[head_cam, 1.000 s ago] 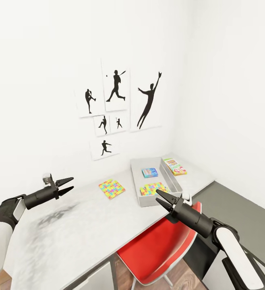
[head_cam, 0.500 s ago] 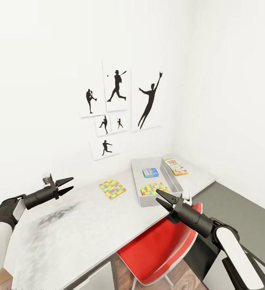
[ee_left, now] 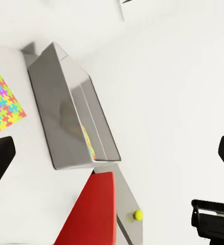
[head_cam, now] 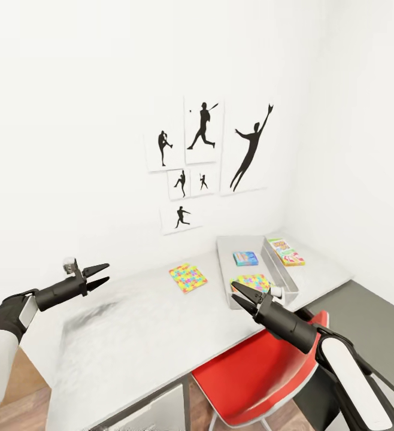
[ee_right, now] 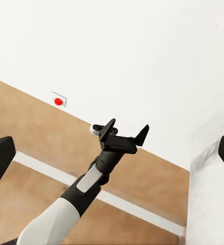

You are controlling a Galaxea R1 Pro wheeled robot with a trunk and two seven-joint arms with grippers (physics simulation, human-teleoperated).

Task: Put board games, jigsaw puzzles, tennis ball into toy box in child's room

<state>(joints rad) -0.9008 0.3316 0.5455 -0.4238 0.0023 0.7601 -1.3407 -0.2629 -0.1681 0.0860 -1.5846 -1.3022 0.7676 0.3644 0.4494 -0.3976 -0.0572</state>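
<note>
The grey toy box (head_cam: pixel 224 270) stands at the far right of the white table (head_cam: pixel 137 323). A blue board game (head_cam: pixel 245 258) and one jigsaw puzzle (head_cam: pixel 252 281) lie inside it. The orange-green board game (head_cam: pixel 285 251) lies on the table just right of the box. The other jigsaw puzzle (head_cam: pixel 187 277) lies flat to the box's left. My left gripper (head_cam: pixel 101 275) hangs open and empty over the table's left part. My right gripper (head_cam: pixel 240 294) is open and empty at the box's near end. The left wrist view shows the toy box (ee_left: pixel 66 112) and the tennis ball (ee_left: pixel 138 215) on the table past it.
A red chair (head_cam: pixel 263 371) is tucked under the table's front edge, below my right arm. Silhouette posters (head_cam: pixel 209 155) hang on the white wall behind the table. A grey table top lies to the right, wood floor (head_cam: pixel 17 407) at the lower left.
The whole picture has shifted right, so the camera has turned left. Both arms hold the same pose, both grippers stay open, and nothing on the table has moved.
</note>
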